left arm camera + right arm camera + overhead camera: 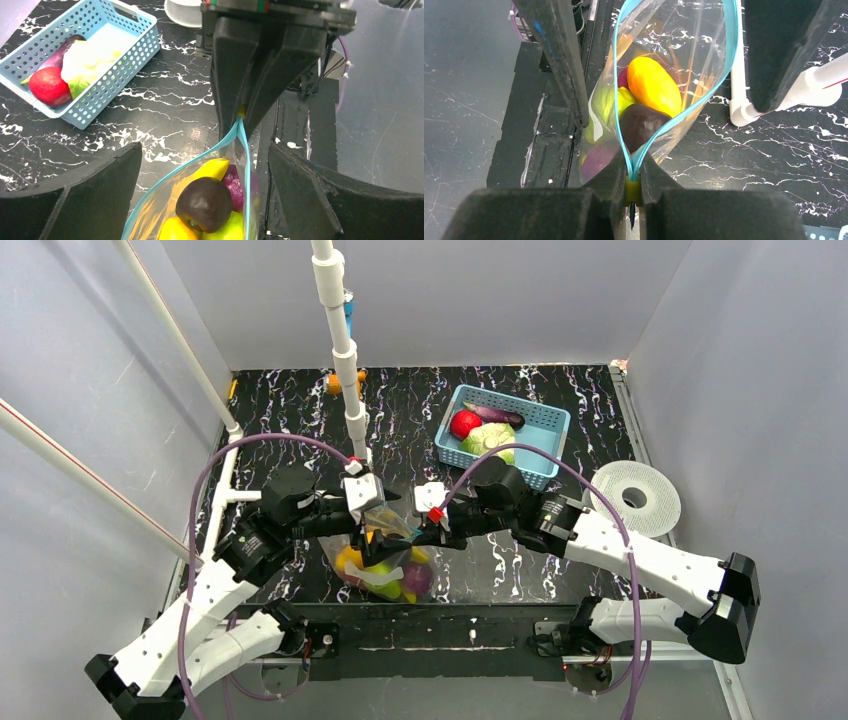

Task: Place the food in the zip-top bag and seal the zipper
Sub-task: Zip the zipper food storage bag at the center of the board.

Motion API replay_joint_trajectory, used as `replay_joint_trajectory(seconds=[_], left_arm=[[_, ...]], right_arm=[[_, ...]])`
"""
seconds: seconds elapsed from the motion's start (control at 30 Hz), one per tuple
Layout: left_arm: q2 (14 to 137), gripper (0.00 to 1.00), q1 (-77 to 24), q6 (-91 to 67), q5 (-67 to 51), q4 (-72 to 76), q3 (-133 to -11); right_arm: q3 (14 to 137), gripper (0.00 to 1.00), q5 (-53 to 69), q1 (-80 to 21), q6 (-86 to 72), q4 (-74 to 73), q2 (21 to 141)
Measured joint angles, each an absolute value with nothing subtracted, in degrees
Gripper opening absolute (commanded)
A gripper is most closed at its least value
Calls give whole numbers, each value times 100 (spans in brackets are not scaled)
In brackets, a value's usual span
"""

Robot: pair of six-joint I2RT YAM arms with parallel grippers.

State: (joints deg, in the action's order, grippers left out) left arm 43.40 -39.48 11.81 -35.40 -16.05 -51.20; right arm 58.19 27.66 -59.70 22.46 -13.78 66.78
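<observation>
The zip-top bag [385,565] sits at the table's near middle between both grippers, with its mouth open. Inside are food pieces: a dark maroon fruit [204,202], a yellow banana [215,169], an orange mango [654,85] and a purple piece [596,157]. The zipper [176,171] spreads wide in the right wrist view [734,45]. My right gripper [633,170] is shut on the zipper's end, at a small yellow slider [633,189]. My left gripper [205,155] is open, one finger on each side of the bag's rim. Both also show from above: left [368,520], right [430,530].
A light-blue basket [540,430] at the back right holds a red fruit [464,424], a green cabbage [488,438] and a purple eggplant. A white disc [635,497] lies at the right edge. A white pipe frame [345,360] stands behind the left gripper.
</observation>
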Motion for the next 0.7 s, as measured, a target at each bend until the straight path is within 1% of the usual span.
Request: replay_joint_trajectory(seconds=[0.1,0.13,0.17,0.2,0.27,0.3,0.33,0.37,0.4,0.43,0.47,0.5,0.6,0.7], left_arm=[[4381,95,-3948,1361,-3815,-1514,-4971],[4405,90,-3948,1402,-3946,-1481,-4923],[4491,71,-3948,1444,-4139,-1444,-4825],[4558,59,-3948,1461,-4226,-1409,-4722],[4550,37,-3948,1380,-4029,-1439,-4611],[4545,29,-3948,1330,-3903,-1481,-4613],[4532,23,-3948,1221,-3776,-1551,-4617],[4521,20,-3948,1109,-3653,-1669,-4630],[4499,11,-3948,919,-3568,-1747,-4630],[4449,4,-3948,762,-3459,-1844,-4630],[4401,0,-3948,589,-3352,-1894,-4630],[4342,0,-3948,475,-3286,-1931,-4626],[4082,0,-3948,119,-3114,-1870,-4462],[3715,0,-3948,-252,-3006,-1820,-4276]], right_arm=[[5817,1,2827,-5959,2246,-1380,6667],[5817,1,2847,-5959,2246,-1380,6667],[5815,3,2853,-5959,2244,-1380,6665],[5769,6,2851,-5959,2241,-1380,6637],[5719,12,2845,-5959,2226,-1400,6602],[5717,14,2845,-5959,2215,-1398,6602],[5717,19,2832,-5959,2178,-1398,6602],[5714,32,2810,-5957,2093,-1396,6602],[5708,42,2777,-5957,2016,-1387,6602],[5673,55,2744,-5946,1894,-1291,6591],[5614,66,2714,-5931,1761,-1232,6554],[5572,69,2709,-5927,1680,-1190,6521],[5277,73,2720,-5802,1210,-888,6300],[5050,71,2840,-5524,615,-676,6128]])
